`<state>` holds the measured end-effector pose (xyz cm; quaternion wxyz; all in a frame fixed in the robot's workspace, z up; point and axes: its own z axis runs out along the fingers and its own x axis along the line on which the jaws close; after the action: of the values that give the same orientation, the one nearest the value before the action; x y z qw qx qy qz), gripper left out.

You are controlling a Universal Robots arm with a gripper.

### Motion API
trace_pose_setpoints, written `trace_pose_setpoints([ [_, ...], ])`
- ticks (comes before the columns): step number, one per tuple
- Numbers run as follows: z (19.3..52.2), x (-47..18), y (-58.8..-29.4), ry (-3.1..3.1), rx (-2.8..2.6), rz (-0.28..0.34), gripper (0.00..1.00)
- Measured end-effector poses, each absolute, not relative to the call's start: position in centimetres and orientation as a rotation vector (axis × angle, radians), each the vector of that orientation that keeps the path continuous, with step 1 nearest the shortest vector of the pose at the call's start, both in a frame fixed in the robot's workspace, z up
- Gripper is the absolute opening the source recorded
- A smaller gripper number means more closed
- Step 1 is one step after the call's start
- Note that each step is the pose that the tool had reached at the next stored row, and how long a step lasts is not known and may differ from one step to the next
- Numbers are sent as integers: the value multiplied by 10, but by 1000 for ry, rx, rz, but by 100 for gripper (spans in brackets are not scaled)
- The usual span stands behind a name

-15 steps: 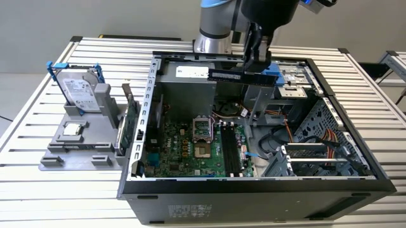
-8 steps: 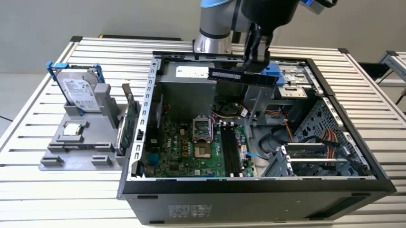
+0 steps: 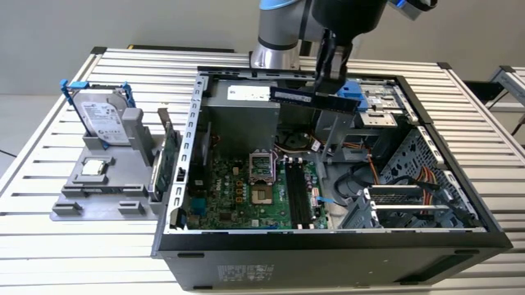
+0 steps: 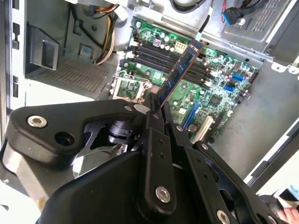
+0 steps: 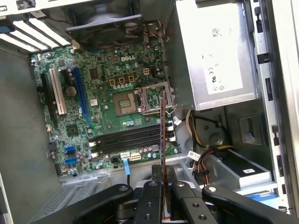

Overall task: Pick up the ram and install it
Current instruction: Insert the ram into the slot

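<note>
Nearest, the case wall point(image 3: 328, 246) bounds the motherboard point(image 3: 238, 190), whose memory slots point(image 3: 297, 196) lie bare, drive cage point(image 3: 402, 206) close on the exterior view's right. Higher and farther, the gripper point(image 3: 326, 89) pinches the ram point(image 3: 296, 96), which seems crosswise to those slots. Good work here means holding it level, squaring it to them, and minding cables point(image 3: 299, 144) and the far rim point(image 3: 238, 72).

An open computer case point(image 3: 328, 246) lies on the tabletop point(image 3: 49, 246), the motherboard point(image 3: 238, 190) inside it. Beside the case, at the exterior view's left, a hard drive point(image 3: 105, 120) stands in a rack point(image 3: 98, 193). The ram point(image 3: 316, 98) hangs in the jaws above the case's far end.
</note>
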<state>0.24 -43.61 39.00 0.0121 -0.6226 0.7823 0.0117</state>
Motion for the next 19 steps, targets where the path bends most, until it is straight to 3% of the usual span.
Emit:
trace_pose_setpoints([
  [19,390,2,-436,2568,-1764,34,0],
])
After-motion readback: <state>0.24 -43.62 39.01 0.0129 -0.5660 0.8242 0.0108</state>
